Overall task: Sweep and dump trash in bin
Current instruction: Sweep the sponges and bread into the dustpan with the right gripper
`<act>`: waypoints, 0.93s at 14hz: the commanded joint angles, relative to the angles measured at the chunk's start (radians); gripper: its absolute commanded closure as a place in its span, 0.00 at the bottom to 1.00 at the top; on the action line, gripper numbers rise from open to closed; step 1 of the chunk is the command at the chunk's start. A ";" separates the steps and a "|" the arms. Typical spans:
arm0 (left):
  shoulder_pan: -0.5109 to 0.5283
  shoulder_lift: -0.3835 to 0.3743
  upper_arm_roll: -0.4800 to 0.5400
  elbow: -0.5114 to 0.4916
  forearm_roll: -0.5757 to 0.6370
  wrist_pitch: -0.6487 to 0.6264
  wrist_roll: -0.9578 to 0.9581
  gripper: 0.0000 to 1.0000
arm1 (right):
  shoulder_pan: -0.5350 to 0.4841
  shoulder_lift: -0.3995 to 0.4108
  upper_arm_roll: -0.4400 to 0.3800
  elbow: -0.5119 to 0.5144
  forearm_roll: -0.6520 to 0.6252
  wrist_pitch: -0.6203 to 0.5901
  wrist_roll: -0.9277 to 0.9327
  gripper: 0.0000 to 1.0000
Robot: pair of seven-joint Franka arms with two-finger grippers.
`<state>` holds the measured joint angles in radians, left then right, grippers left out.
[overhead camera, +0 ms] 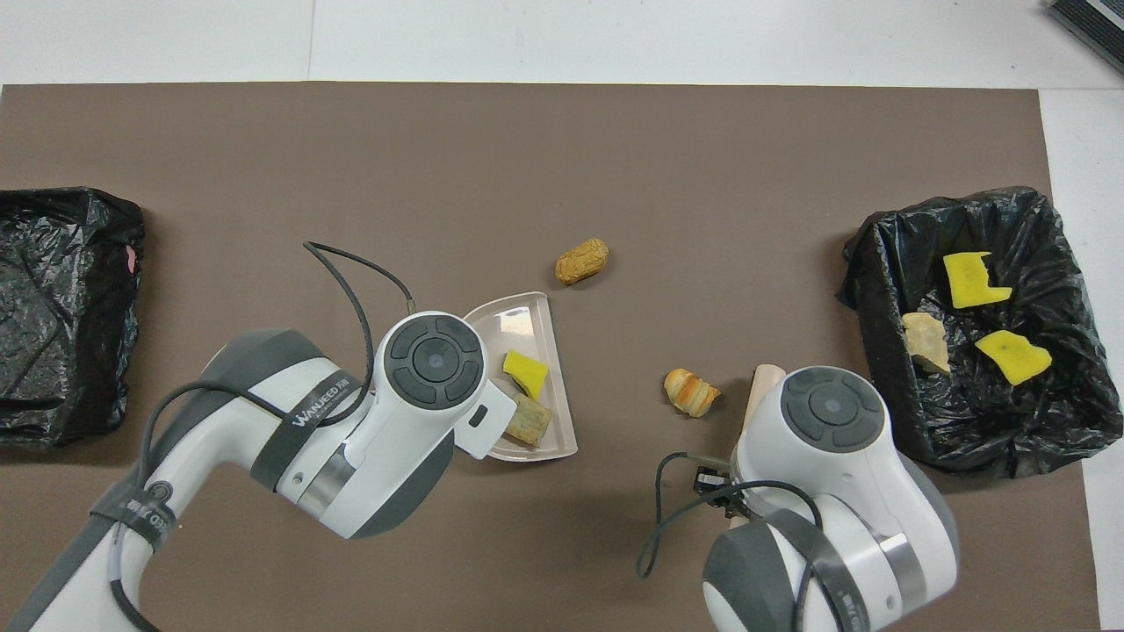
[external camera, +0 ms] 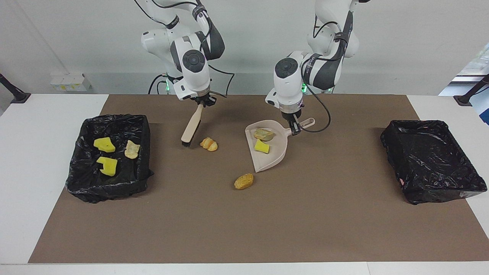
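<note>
In the facing view there are two black-lined bins, one dustpan, one brush and seven bits of trash. The bin at the right arm's end of the table holds three: two yellow sponge pieces and one tan lump. The other bin, at the left arm's end, shows no trash. The dustpan holds two more, a brownish lump and a yellow piece. Two lie loose on the brown mat: a croissant-like lump and, at about five o'clock from it, a golden-brown lump. The left gripper points straight down, closed on the dustpan's handle. The right gripper also points down, clamped on the top of the brush, which slants with its bristles by the croissant-like lump. In the overhead view the counts match. The dustpan sits at about seven o'clock from the golden-brown lump, and the croissant-like lump lies at about four o'clock from it. Both arms' wrists hide their grippers here; only the brush's pale end pokes out from under the right arm, just beside the croissant-like lump.
</note>
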<state>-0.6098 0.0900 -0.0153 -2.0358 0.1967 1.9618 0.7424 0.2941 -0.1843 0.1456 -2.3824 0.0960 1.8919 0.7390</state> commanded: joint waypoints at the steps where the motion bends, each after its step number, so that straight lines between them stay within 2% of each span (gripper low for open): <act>1: -0.018 -0.026 0.008 -0.029 0.020 -0.006 0.011 1.00 | 0.010 0.061 0.012 -0.001 -0.006 0.123 0.028 1.00; 4: -0.021 -0.035 0.006 -0.047 0.020 -0.009 0.009 1.00 | 0.042 0.164 0.014 0.092 -0.002 0.162 0.010 1.00; 8: -0.033 -0.042 0.008 -0.058 0.020 -0.001 0.008 1.00 | 0.161 0.305 0.020 0.245 0.019 0.162 -0.079 1.00; 10: -0.030 -0.042 0.006 -0.060 0.018 0.003 0.008 1.00 | 0.204 0.359 0.020 0.324 0.124 0.165 -0.127 1.00; 13: -0.027 -0.047 0.006 -0.073 0.015 0.015 0.008 1.00 | 0.215 0.371 0.023 0.373 0.267 0.180 -0.260 1.00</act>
<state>-0.6219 0.0817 -0.0185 -2.0595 0.1986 1.9632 0.7429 0.5200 0.1631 0.1618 -2.0560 0.2726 2.0638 0.5855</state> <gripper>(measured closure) 0.674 0.744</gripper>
